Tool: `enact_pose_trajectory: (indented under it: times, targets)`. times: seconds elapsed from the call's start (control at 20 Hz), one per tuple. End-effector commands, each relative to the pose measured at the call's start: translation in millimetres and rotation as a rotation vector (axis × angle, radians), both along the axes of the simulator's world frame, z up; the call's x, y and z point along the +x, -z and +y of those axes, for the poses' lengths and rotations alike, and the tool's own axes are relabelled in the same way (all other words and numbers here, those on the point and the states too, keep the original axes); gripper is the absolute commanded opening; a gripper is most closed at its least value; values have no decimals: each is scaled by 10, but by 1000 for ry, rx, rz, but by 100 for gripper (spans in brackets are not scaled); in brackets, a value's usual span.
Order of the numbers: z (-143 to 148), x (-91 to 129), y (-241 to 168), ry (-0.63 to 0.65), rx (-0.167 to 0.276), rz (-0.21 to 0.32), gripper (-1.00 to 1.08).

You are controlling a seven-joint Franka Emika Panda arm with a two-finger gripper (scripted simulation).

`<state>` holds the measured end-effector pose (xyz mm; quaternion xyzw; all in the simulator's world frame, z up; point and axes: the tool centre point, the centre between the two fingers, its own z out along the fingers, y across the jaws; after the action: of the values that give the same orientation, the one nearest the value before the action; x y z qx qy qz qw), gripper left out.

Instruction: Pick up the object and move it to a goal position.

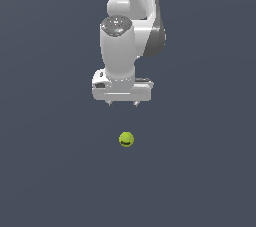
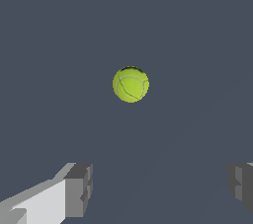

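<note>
The object is a small yellow-green ball (image 1: 126,139) with a dark mark, lying on the dark grey floor. It also shows in the wrist view (image 2: 131,84), where pale seam lines cross it. My white gripper (image 1: 122,104) hangs above the ball, apart from it, with its two short fingertips pointing down. The gripper (image 2: 160,186) is open and empty. In the wrist view the ball lies beyond the gap between the two grey pads (image 2: 79,191), not between them.
The plain dark grey floor (image 1: 50,171) fills both views. The white arm (image 1: 132,16) rises behind the gripper to the top of the exterior view. No other object shows.
</note>
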<state>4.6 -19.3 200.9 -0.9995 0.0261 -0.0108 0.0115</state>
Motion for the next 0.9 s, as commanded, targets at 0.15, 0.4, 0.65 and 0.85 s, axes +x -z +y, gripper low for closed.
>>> enact_pose_trajectory:
  times: [0.15,0.4,0.65,0.85]
  targets:
    - [0,10,-8,-3,-3,-4,100]
    - [-3,42,-53,-25,-14,-20,100]
    - [-3,40,-63,-32,-15,-21,100]
    - [-1,62,-36,-11,-13,-19,100]
